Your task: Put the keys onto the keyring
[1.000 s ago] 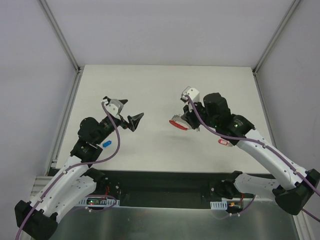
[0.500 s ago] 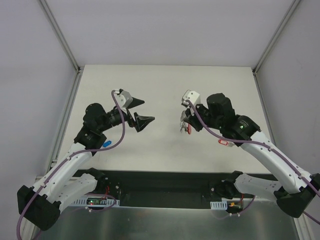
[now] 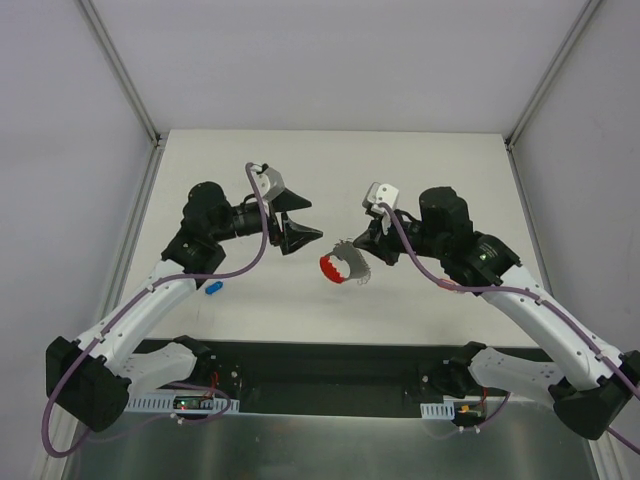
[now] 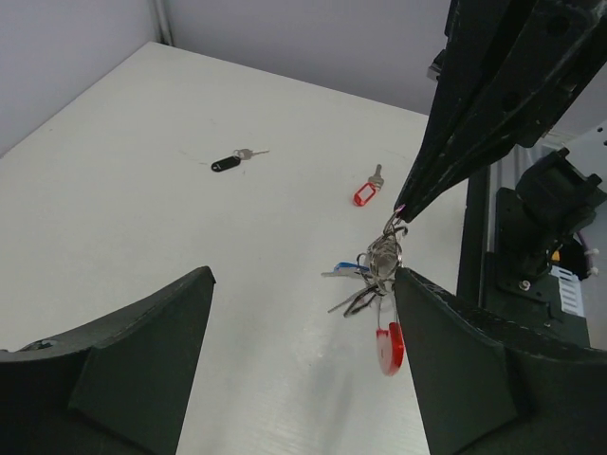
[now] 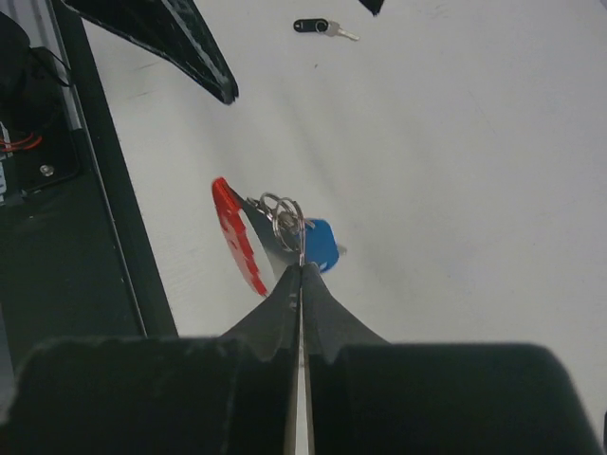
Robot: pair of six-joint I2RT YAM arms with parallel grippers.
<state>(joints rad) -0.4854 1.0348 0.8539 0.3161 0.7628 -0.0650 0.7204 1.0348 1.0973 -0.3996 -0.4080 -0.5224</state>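
The right pincer is clamped on the silver ring of the keyring, which dangles at the centre of the top view. The left pincer, jaws apart, hovers just left of it. The blue key lies on the table, lower left.

White table in a plain grey booth.
Matte white table, evenly lit; grey walls on three sides, metal rails at the back corners, a black strip along the near edge.
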